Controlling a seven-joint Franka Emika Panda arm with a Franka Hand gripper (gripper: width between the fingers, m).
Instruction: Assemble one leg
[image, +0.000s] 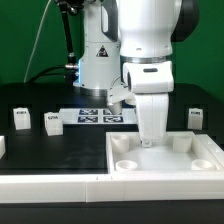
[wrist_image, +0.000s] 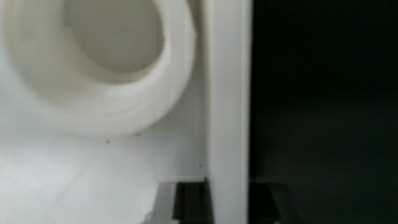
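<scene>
Hovering at a flat white socketed panel (image: 165, 165), the claw (image: 150, 140) is nearly closed, most likely on something. A small white plastic leg (image: 52, 122) is being judged light, rigid, best pinched across flat sides.

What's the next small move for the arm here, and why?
Probably open the gripper to let go. The gripper sits low at the far edge of the panel by a socket, a leg is most likely held in it, and the loose legs stand away on the table.

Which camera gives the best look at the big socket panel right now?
The exterior view: it shows most of the panel, lying below the arm. The wrist view shows only a blurred close-up of one socket and an edge.
</scene>
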